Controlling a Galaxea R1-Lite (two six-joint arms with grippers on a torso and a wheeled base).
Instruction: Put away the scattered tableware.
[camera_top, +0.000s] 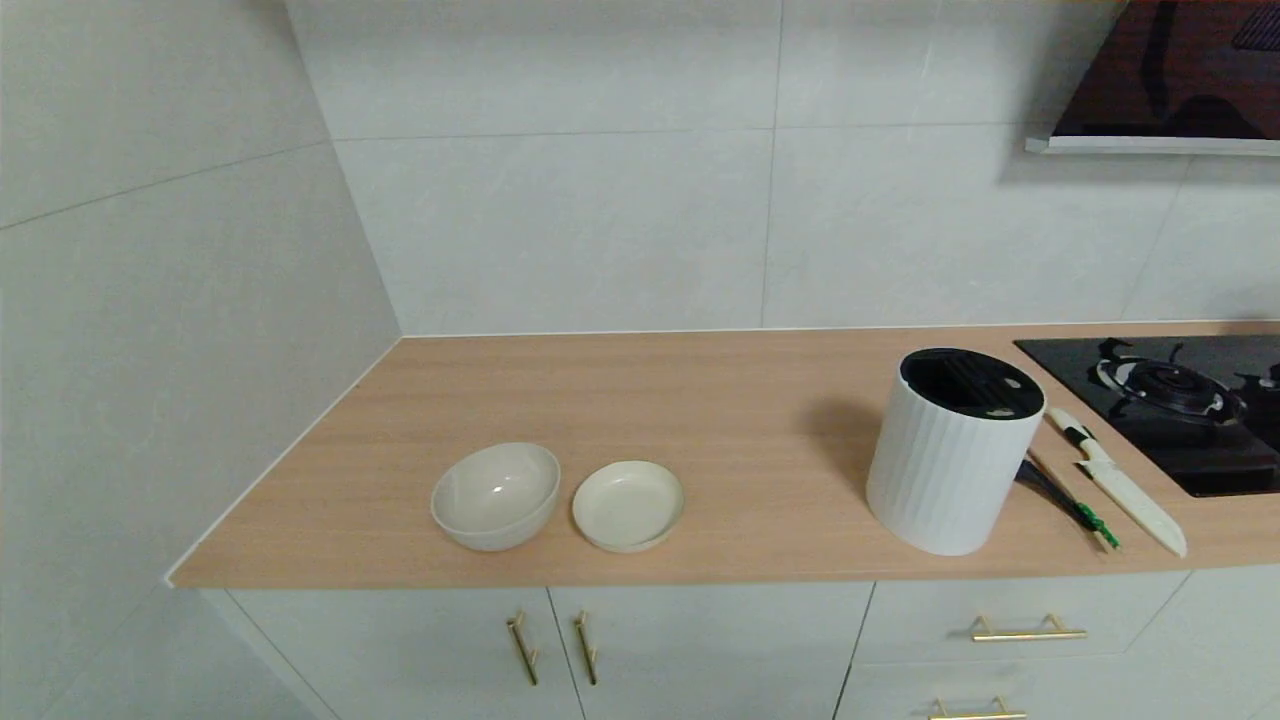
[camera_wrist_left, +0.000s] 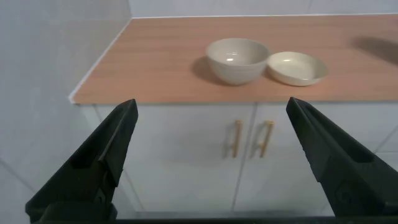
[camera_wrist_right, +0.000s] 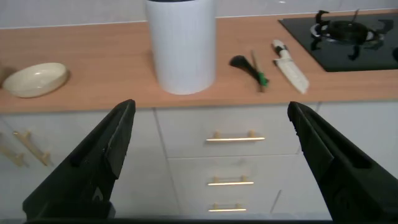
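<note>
Cream round bowl (camera_top: 495, 495) beside shallow plate (camera_top: 628, 505), ribbed white cylindrical holder (camera_top: 950, 455), woodgrain counter (camera_top: 650, 400)

We see a wooden counter (camera_top: 700, 400) bearing a bowl (camera_top: 496, 495) and a dish (camera_top: 628, 505) side by side. To their right are a white holder (camera_top: 950, 455), chopsticks (camera_top: 1085, 515) and a knife (camera_top: 1120, 485).
</note>
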